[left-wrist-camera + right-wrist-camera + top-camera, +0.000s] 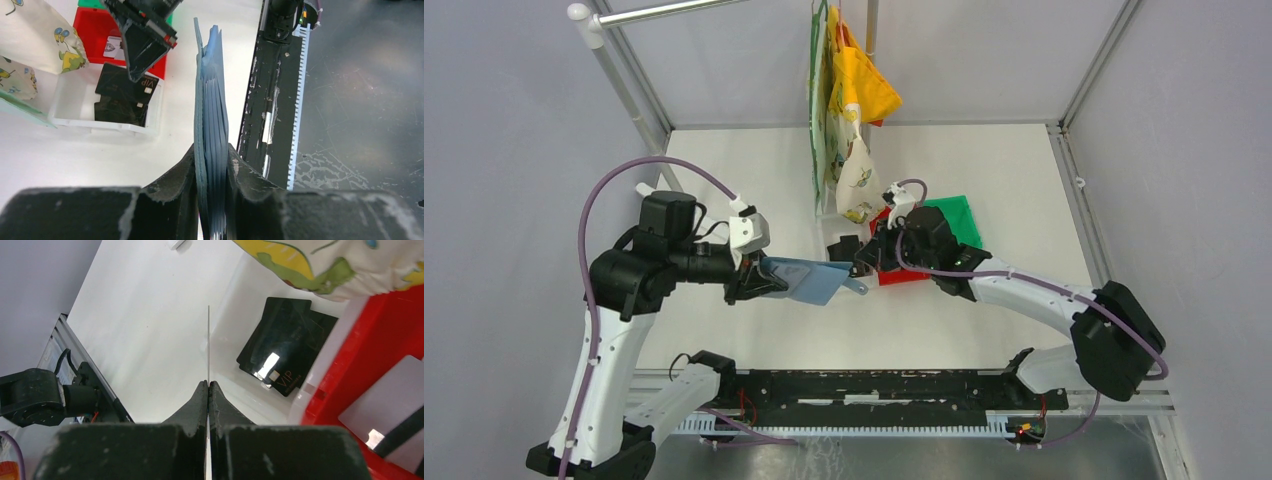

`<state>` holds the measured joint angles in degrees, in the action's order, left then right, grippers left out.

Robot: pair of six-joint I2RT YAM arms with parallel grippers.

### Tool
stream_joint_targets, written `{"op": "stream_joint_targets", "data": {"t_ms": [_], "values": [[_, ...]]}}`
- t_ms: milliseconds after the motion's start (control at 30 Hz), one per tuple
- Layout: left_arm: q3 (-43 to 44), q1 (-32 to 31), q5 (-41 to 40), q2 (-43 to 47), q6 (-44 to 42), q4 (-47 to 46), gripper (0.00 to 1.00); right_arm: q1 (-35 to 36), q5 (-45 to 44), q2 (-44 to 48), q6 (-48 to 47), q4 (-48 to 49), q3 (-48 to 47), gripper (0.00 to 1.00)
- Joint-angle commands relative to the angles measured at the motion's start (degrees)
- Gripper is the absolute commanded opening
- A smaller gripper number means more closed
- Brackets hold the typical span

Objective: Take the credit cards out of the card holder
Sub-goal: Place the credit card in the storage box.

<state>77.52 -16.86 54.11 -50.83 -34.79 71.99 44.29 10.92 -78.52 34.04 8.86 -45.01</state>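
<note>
Left gripper (211, 155) is clamped narrow on the card holder (212, 100). The holder stands on edge between the fingers and juts straight out past the tips, its stacked blue layers showing. I see it held above the white table (100, 150).

Across from those tips, my right gripper (208, 386) is pinched fully closed on one credit card (208, 340). From its own wrist view the card shows edge-on as a thin line.

Just beyond and to the right of the right fingertips sits a white bin (235, 300) with two black cards (280, 342) lying flat inside, overlapping. A red bin (380, 335) lies further right of it, touching it, with a pale grey card (385, 400) in it. A green bin (959, 215) lies to the right of the red one.

Patterned cloth bags (849, 110) hang from above, just past the bins. The tabletop is plain matte white, with a black rail (874, 385) along its near edge. Pale grey walls close in on the left, back and right, with metal frame posts (629, 90) at the corners.
</note>
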Motion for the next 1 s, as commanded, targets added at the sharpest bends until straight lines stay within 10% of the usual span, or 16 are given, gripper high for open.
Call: {"op": "stream_joint_targets", "data": {"t_ms": [0, 200, 500, 967], "values": [[0.7, -0.2, 2.1, 1.8, -4.0, -0.5, 0.02, 2.8, -4.5, -4.6, -1.6, 3.3, -4.6, 0.0], [1.7, -0.2, 4.4, 2.0, -3.9, -0.5, 0.02, 4.0, -9.3, -9.4, -2.9, 3.5, -6.4, 0.03], [1.8, -0.2, 5.6, 2.9, -4.6, -0.6, 0.02, 4.1, -13.7, -10.2, -4.0, 2.7, -7.4, 0.41], [-0.1, -0.2, 5.2, 3.7, -3.7, -3.9, 0.02, 5.5, -6.2, 16.1, -5.3, 2.8, -0.5, 0.7]]}}
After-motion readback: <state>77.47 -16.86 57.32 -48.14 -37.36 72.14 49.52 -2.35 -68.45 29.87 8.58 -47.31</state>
